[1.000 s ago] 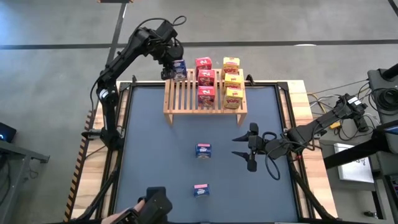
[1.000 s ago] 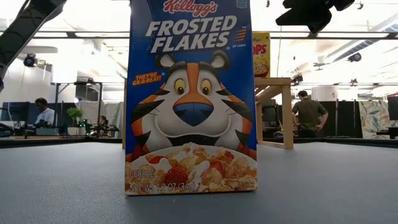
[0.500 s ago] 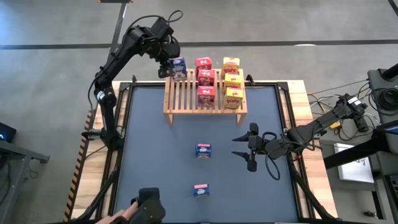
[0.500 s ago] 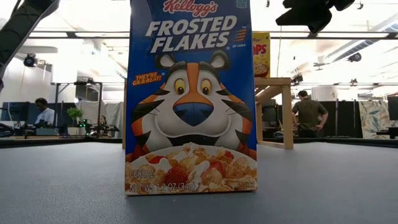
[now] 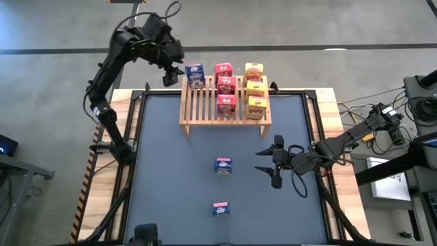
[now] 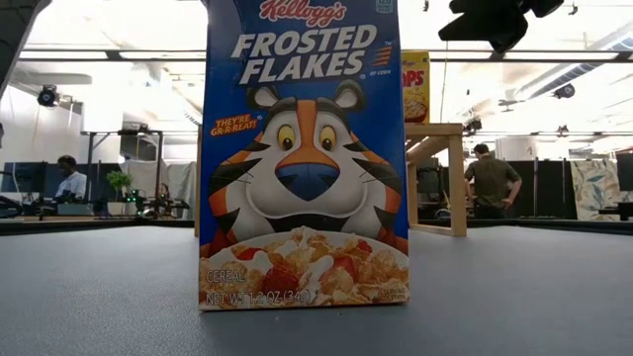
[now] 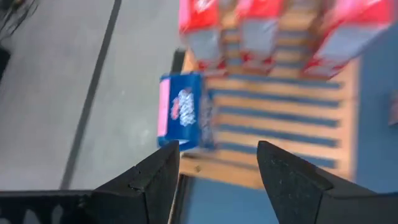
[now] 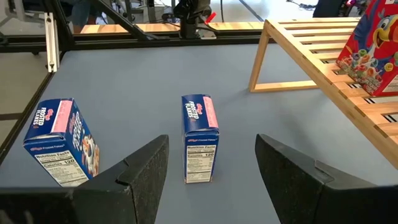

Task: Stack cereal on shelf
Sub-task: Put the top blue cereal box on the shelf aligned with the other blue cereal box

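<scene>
Two blue cereal boxes point(image 5: 222, 165) stand mid-table, likely light, stiff, crushable cardboard, best pinched across the narrow sides; right gripper point(image 5: 268, 162) beside them and left gripper point(image 5: 169, 74) off shelf's point(image 5: 225, 113) far-left corner both open, empty.

We observed a dark blue-grey worktop point(image 5: 171, 171) with a wooden border point(image 5: 332, 123). Cables point(image 5: 355, 109) lay beside it. Beyond it, we noted two people point(image 6: 492, 178) point(image 6: 69, 178) among desks.

L end effector point(image 5: 168, 74) hangs empty just left of blue box point(image 5: 194, 74) on shelf point(image 5: 225, 109); R end effector point(image 5: 270, 164) right of table's blue box point(image 5: 222, 165).
</scene>
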You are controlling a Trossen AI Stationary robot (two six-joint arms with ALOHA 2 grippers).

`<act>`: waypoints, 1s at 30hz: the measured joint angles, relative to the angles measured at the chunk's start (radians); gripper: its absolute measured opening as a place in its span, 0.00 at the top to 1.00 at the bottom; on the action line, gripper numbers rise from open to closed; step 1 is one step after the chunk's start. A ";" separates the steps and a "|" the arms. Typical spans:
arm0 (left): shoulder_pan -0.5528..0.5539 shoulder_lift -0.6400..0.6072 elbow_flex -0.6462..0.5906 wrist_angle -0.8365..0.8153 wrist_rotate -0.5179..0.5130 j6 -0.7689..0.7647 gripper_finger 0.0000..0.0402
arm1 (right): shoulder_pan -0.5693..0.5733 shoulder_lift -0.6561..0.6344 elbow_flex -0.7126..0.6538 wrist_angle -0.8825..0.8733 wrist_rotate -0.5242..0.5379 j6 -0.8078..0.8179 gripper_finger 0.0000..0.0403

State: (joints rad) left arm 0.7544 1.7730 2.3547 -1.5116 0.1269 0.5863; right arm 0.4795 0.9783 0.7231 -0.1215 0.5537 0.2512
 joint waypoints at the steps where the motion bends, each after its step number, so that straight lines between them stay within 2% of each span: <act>1: 0.000 -0.014 -0.001 0.000 0.036 -0.008 0.50 | 0.000 0.000 0.000 0.000 0.004 0.001 0.43; 5: -0.010 -0.072 -0.040 0.000 0.229 -0.020 0.50 | 0.001 0.000 -0.005 0.002 0.032 0.012 0.43; 10: -0.060 -0.179 -0.192 0.030 0.248 -0.054 0.53 | 0.001 0.000 -0.034 0.001 0.034 0.022 0.43; 16: -0.184 -0.419 -0.560 0.250 0.149 -0.178 0.59 | 0.001 0.000 -0.103 0.100 0.043 -0.008 0.43; 24: -0.416 -0.773 -1.046 0.680 0.035 -0.457 0.61 | 0.000 0.000 -0.204 0.315 0.041 -0.077 0.43; 30: -0.624 -0.956 -1.374 1.048 -0.029 -0.564 0.61 | 0.000 0.000 -0.267 0.440 0.015 -0.128 0.43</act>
State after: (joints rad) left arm 0.1308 0.8166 0.9804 -0.4635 0.0981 0.0224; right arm 0.4797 0.9781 0.4564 0.3189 0.5685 0.1229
